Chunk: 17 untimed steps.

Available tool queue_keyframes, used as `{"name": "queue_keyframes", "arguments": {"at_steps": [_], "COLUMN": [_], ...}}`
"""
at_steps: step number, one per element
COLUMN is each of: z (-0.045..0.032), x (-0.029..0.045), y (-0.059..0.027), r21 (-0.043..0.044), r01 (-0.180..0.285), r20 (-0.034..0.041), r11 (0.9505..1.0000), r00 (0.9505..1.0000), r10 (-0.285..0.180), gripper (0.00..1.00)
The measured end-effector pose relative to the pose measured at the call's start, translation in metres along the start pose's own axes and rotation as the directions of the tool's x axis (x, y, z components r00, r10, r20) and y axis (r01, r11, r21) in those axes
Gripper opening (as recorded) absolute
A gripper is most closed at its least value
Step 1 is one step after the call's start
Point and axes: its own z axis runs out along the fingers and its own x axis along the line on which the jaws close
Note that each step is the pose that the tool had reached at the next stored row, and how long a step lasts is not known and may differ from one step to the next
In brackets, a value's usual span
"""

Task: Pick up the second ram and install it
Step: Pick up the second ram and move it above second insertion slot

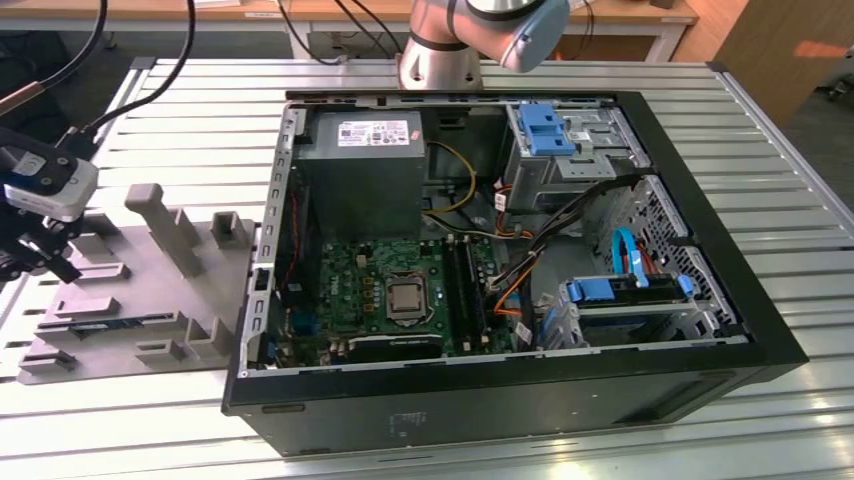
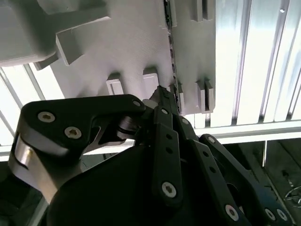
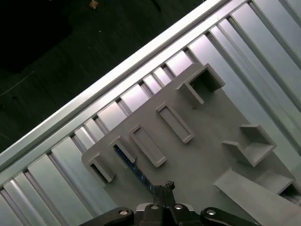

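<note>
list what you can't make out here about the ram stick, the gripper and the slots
Long thin dark blue-black memory stick: in the first wrist view the black gripper covers its near end, so contact is unclear.
Second wrist view: the stick is edge-on, with its chips and label hidden.
The exterior view's left edge cuts off the gripper.
Memory slots on the large square green motherboard: too small to tell which are free.
</note>
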Motion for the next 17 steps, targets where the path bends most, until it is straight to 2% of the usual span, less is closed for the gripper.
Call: {"name": "queue_keyframes", "arguments": {"at_steps": [5, 9, 13, 17], "z": [0.0010, 0.0019, 0.0028, 0.0036], "x": [0.0000, 0.0000, 0.0001, 0.0001], "y": [-0.0001, -0.0001, -0.0001, -0.0002], "r21": [-0.0025, -0.0047, -0.0070, -0.0096], "r01": [0.091, 0.164, 0.234, 0.304], "r20": [-0.0037, -0.0064, -0.0089, -0.0112], "r11": [0.9959, 0.9865, 0.9722, 0.9525], "r00": [0.9959, 0.9865, 0.9721, 0.9525], "r10": [-0.091, -0.164, -0.234, -0.304], "gripper": [0.11, 0.11, 0.11, 0.11]}}
